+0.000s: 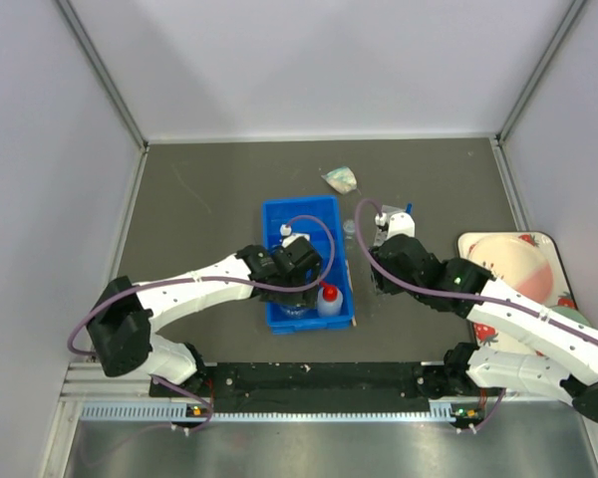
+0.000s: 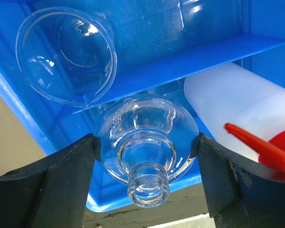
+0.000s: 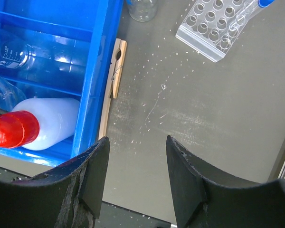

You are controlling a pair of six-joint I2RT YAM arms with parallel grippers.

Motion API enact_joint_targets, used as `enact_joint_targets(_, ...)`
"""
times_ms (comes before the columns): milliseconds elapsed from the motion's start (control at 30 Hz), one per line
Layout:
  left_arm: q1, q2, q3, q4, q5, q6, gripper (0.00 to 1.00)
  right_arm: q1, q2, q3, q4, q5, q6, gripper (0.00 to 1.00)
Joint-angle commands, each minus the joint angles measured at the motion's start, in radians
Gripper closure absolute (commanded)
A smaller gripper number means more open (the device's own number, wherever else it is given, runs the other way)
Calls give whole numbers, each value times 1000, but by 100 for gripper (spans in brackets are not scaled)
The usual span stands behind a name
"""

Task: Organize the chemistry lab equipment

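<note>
1. The step in hand looks like stowing the round-bottomed flask (image 2: 147,128) in the blue bin (image 2: 180,61); the left gripper (image 2: 146,159) is clenched on its bulb from both sides, lower centre of the left wrist view; whether the flask rests on the bin floor, I cannot tell.
2. A beaker (image 2: 66,54) lies in the compartment at upper left; the white squeeze bottle (image 2: 237,104) lies just beside the flask, at right.
3. The right gripper (image 3: 137,161) is released and holds nothing, above the table (image 3: 204,118); the wooden clamp (image 3: 115,71) lies against the bin's outer wall, left of centre; the tube rack (image 3: 211,28) sits at upper right.
4. Next, probably: the left jaws let go and rise straight, clear of the bottle; the clamp, tight against the wall, calls for a careful approach.
</note>
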Motion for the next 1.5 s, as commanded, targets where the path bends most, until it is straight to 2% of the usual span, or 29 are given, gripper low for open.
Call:
enact_joint_targets(0,-10,4,-23,76,-26,-25,82,-6,-21,-2,25,-4,12,48)
enact_joint_targets(533,-36,82,-39,108,-55,-30,81,-6,-19,-8,25,-7,15,48)
enact_joint_targets(667,-38,88,-45,125,-51,-33,78,-6,-21,-11,25,-10,15,48)
enact_joint_targets(800,-39,92,-47,134,-48,-33,73,-6,-19,-11,26,-10,14,46)
enact_joint_targets(933,-42,96,-46,139,-47,-39,59,-6,-22,-16,25,-11,15,44)
enact_joint_targets(1033,-45,96,-47,140,-44,-41,53,-6,-22,-18,23,-11,14,44)
enact_joint_targets(1467,-54,91,-13,102,-54,-41,39,-5,-25,-12,20,-16,10,43)
